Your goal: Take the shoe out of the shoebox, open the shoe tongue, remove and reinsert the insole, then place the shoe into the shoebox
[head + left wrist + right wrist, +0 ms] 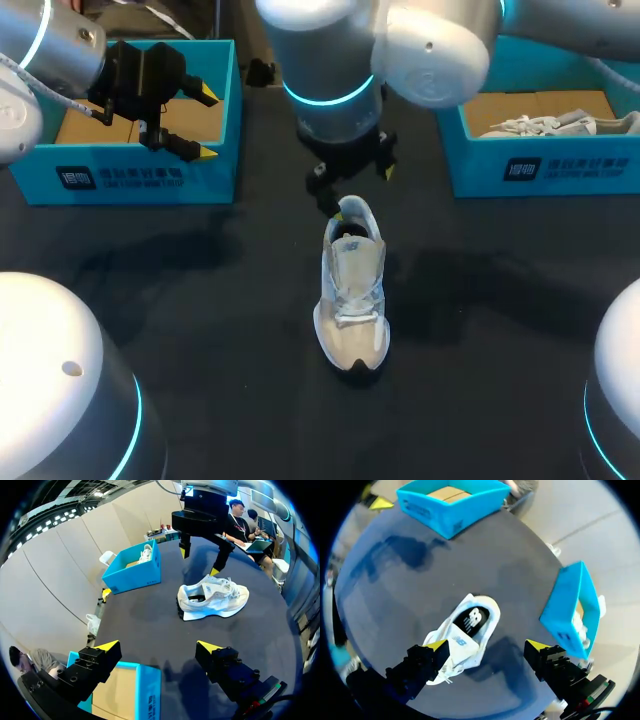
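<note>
In the middle of the dark bench [180, 300], a white shoe [352, 290] [215, 597] [465, 632], upright on its sole, toe toward the robot, heel toward the far edge, dark insole [470, 620] visible in the mouth. Close above the heel end: right gripper [352, 185] [486, 645], spread wide, nothing held. From the right wrist, shoe underneath and offset toward one finger, the other finger over bare bench.

Well apart to the left, over the left shoebox [130, 175] [125, 690] [450, 505]: left gripper [207, 125] [159, 646], likewise wide apart and holding nothing, brown cardboard floor of the box below it. From the left wrist, shoe well ahead of that gripper, side-on, with the right gripper hanging above it.

At the right side of the bench, right shoebox [540, 165] [132, 577] [570, 610], with a second shoe [560, 123] [145, 554] lying inside.
</note>
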You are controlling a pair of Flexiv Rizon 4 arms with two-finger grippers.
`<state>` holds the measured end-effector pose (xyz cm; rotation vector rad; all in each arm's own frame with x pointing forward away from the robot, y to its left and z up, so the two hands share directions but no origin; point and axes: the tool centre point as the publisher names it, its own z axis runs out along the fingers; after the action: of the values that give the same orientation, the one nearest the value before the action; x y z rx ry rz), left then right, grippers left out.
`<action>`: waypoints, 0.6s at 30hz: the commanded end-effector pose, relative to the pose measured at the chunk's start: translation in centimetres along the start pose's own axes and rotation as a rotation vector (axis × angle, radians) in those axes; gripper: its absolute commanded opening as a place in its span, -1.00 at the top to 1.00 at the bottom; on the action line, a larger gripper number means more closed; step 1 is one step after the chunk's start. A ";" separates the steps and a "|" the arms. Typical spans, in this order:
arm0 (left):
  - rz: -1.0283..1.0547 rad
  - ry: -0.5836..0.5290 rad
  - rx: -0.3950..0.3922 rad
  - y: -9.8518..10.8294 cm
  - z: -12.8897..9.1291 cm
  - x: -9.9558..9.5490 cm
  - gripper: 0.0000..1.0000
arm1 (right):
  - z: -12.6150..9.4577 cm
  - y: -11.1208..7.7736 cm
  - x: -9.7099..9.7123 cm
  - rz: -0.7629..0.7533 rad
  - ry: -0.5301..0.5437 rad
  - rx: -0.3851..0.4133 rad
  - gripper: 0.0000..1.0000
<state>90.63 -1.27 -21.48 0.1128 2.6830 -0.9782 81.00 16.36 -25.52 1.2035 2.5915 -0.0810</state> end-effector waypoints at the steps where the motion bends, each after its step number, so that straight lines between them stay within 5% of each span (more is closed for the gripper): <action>1: 0.000 0.002 -0.003 0.0 0.0 0.0 -1.00 | 1.0 1.5 -0.1 -0.235 0.011 -0.012 -1.00; 10: 0.000 0.002 -0.003 0.0 0.0 0.0 -1.00 | 2.9 4.6 -1.0 -0.526 0.002 -0.017 -1.00; 18: 0.000 0.002 -0.003 0.0 0.0 0.0 -1.00 | 5.4 4.8 -1.7 -0.593 0.022 -0.024 -1.00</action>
<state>90.63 -1.27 -21.48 0.1128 2.6829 -0.9782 86.45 17.70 -28.90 0.4147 2.8534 -0.1711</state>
